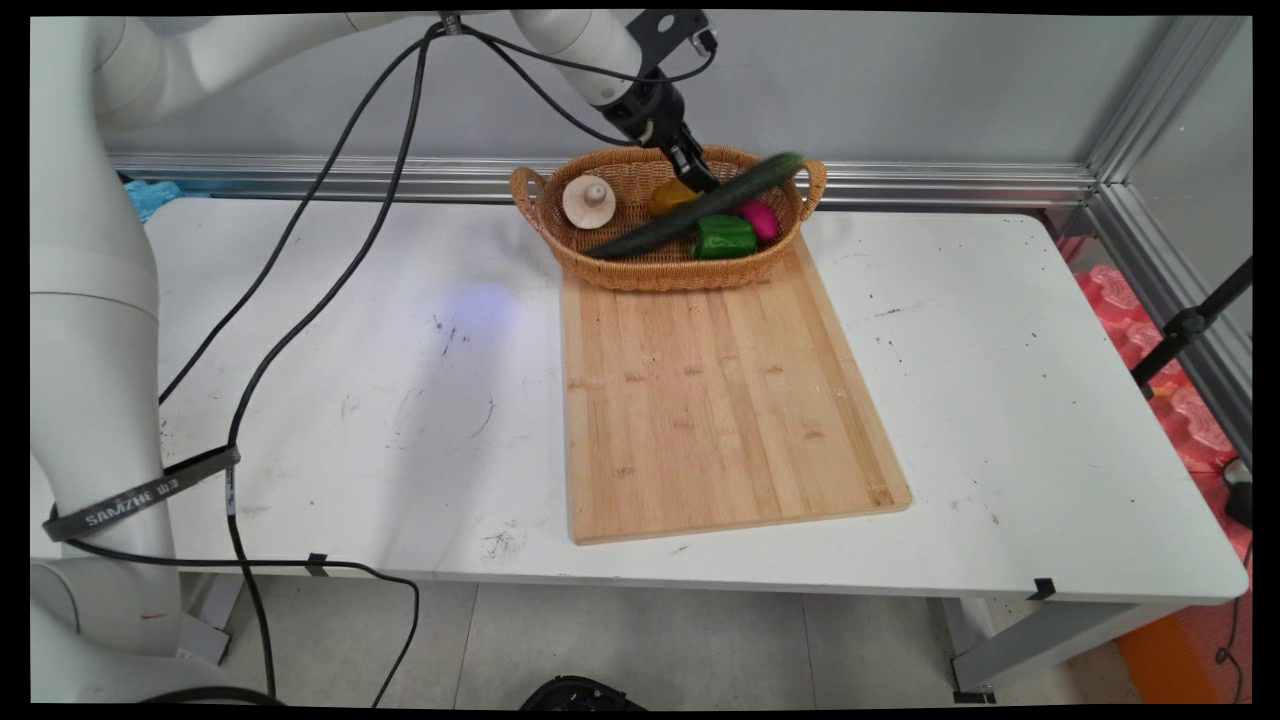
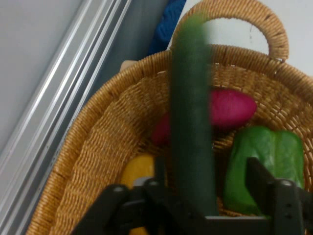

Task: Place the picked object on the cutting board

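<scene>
Basket on the desk holds a green pepper, pink vegetable and wooden mushroom; gripper is clamped on the cucumber above them.

White table, grey wall, tiled floor, perhaps pink padding beside.

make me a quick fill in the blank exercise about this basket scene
1. The gripper is over the woven ____.
2. The long green cucumber runs between the gripper's ____.
3. The basket stands at the far end of the wooden cutting ____.
4. Beside the pink vegetable lies a green ____.

Missing words: basket; fingers; board; pepper
</scene>
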Available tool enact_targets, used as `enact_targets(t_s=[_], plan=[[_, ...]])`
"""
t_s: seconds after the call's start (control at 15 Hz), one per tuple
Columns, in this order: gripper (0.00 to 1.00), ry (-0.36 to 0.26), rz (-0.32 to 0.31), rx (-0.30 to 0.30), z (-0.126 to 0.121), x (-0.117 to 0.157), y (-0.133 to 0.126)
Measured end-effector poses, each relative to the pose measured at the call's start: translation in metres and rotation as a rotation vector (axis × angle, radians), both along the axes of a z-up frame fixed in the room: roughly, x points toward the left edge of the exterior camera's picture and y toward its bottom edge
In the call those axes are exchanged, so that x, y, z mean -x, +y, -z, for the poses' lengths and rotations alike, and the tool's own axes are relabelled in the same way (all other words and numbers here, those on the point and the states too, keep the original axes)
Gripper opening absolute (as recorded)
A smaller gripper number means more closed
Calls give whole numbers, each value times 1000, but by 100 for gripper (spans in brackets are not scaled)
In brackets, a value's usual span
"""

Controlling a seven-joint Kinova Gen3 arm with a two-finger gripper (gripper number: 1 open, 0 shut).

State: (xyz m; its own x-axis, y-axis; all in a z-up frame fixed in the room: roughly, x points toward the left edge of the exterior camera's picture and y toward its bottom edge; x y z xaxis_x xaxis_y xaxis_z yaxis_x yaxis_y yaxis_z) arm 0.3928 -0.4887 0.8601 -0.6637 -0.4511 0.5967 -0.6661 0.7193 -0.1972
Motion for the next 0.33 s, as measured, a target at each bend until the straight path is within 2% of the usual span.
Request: enact_targets(t_s=[0.33], plan=[[100, 4, -13, -21, 7, -4, 0]])
